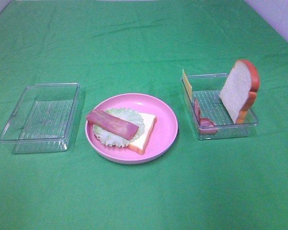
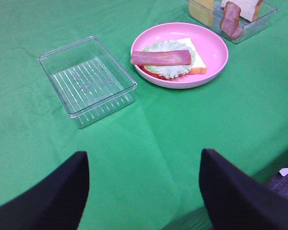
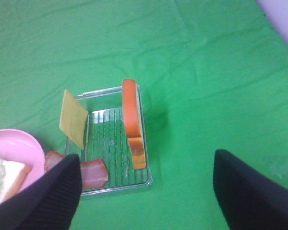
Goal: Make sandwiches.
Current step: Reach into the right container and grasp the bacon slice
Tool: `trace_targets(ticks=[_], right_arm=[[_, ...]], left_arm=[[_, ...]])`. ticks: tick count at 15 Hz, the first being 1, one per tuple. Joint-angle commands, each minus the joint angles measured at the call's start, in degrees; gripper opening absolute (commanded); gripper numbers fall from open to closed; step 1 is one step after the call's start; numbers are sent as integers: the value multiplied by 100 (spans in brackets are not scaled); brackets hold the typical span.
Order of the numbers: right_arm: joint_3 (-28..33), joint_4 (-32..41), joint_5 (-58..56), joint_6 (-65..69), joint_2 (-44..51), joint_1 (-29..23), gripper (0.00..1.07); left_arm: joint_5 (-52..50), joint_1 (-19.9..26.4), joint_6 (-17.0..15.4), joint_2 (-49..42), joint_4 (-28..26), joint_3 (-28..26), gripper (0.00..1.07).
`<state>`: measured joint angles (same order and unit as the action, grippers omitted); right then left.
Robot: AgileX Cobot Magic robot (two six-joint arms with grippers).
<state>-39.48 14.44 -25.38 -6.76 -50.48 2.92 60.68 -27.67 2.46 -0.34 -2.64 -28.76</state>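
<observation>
Your left pincer (image 2: 144, 160) gapes wide with nothing in it. The half-built sandwich (image 2: 161, 58) lies well ahead of it on the pink plate (image 2: 213, 48). Your right pincer (image 3: 146, 160) is equally spread and empty. The second bread slice (image 3: 130, 115) stands on edge in the clear tray (image 3: 110, 139) just ahead of it, on the worktop (image 3: 206, 72).

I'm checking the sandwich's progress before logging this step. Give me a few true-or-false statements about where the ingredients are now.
1. A bacon strip lies on the lettuce on the pink plate. True.
2. The cheese square sits in the tray on the left. False: the cheese leans in the right tray; the left tray holds no food.
3. A bread slice stands on edge in the right tray. True.
4. One gripper is holding bacon. False: the left gripper and right gripper are both open and hold nothing.
</observation>
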Motion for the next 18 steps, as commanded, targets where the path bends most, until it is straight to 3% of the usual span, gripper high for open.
trace_targets(ticks=[1,6,7,11,14,18], right_arm=[[-877,155,-533,-418,-1220,23,71],[-2699,882,-2561,-968,-3358,-138,70],[-3266,470,-2710,-882,-3994,-785,70],[-4314,-86,-2974,52,-5334,-1793,70],[-4853,-120,-3231,298,-6102,-1908,70],[-5036,-172,-3237,464,-6944,-1902,70]], left_arm=[[-74,-11,-40,-80,-29,11,64],[-69,-11,-40,-126,-34,11,64],[-69,-11,-40,-126,-34,11,64],[-69,-11,-40,-126,-34,11,64],[-69,-11,-40,-126,-34,11,64],[-69,-11,-40,-126,-34,11,64]])
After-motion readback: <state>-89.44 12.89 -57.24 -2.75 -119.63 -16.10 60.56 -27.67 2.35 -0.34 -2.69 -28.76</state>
